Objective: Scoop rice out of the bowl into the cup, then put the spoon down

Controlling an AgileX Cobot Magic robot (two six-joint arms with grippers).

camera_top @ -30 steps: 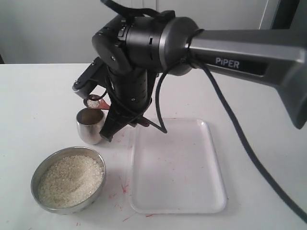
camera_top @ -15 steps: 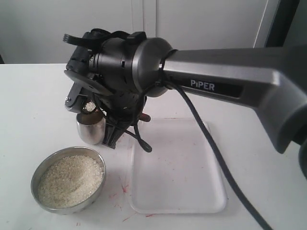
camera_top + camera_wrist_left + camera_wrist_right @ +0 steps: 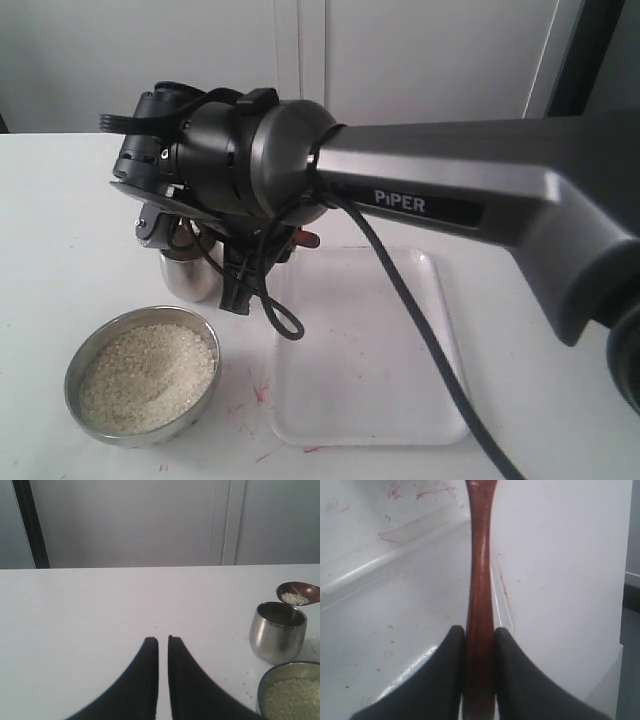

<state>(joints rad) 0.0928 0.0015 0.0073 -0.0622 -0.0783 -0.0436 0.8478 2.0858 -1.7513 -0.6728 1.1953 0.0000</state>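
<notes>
Looking at the exterior view first, you see the right arm (image 3: 440, 195) reaching across the white table (image 3: 60, 220). Its wrist housing hides only the upper part of the cup (image 3: 186, 278), and only a short red-brown piece of the spoon (image 3: 308, 239) shows beside the housing. The bowl (image 3: 72, 372) sits in front of the cup, near it but apart, and holds the rice (image 3: 150, 375). A clear plastic tray (image 3: 400, 400) lies just beside both, on the right. In the left wrist view, your left gripper (image 3: 163, 641) hangs over the table with its jaws drawn almost together, a thin slit between them, nothing in them. The spoon's head shows there just over the cup's rim, apart from it, carrying a small heap of grains. In the right wrist view, your right gripper (image 3: 479, 630) is clamped on the spoon's handle, one finger pressed to each side, and the handle runs straight out over the tray's edge. Red marks on tray and table; what they are cannot be told.
</notes>
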